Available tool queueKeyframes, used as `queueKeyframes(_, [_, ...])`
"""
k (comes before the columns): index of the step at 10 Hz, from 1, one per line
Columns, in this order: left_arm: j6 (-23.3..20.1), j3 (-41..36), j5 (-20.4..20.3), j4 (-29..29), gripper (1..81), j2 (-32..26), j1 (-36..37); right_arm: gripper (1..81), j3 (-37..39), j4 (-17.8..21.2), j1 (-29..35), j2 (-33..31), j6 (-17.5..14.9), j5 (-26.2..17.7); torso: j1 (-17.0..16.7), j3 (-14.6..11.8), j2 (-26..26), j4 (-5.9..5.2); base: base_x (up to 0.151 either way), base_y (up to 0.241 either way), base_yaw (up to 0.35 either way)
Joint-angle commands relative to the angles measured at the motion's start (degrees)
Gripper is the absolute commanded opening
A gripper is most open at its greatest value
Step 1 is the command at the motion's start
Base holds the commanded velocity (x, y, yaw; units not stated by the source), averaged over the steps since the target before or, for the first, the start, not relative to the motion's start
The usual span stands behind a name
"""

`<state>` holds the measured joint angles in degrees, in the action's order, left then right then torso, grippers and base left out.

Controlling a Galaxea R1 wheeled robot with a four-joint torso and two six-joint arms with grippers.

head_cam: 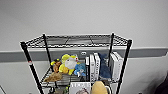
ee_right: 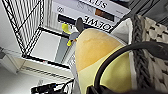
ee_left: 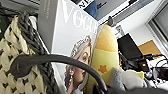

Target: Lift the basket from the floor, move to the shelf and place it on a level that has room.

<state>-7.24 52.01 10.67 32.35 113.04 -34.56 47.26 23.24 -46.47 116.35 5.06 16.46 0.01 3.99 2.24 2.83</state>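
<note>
The shelf, a black wire rack, stands straight ahead against a white wall. Its top level is a bare wire grid. The basket is cream woven with a dark braided rim, and it also shows in the right wrist view. A dark loop handle arcs down into my left gripper. The other loop handle runs into my right gripper. Inside the basket stand a Vogue magazine and a yellow plush. Their tops, magazine and plush, rise in front of the rack's lower part.
The second tier carries soft toys on the left and upright books on the right. A grey band runs along the wall behind. A dark shape sits at the lower right. A dark monitor stands off to one side.
</note>
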Motion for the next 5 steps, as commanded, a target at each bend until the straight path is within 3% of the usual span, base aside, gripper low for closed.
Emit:
queueKeyframes(1, [-0.49, -6.91, 0.93, 3.76, 1.0, -0.88, 9.63, 1.0, -7.81, -2.58, 9.32, -1.09, 1.97, -2.31, 0.0, 0.0, 0.0, 0.0, 0.0, 0.0, 0.0])
queueKeyframes(5, [-0.49, -9.55, 0.94, 7.81, 1.0, -1.23, 14.9, 1.0, -11.41, -1.88, 14.68, -2.41, 4.61, -2.57, 0.0, 0.0, 0.0, 0.0, 0.0, 0.0, 0.0])
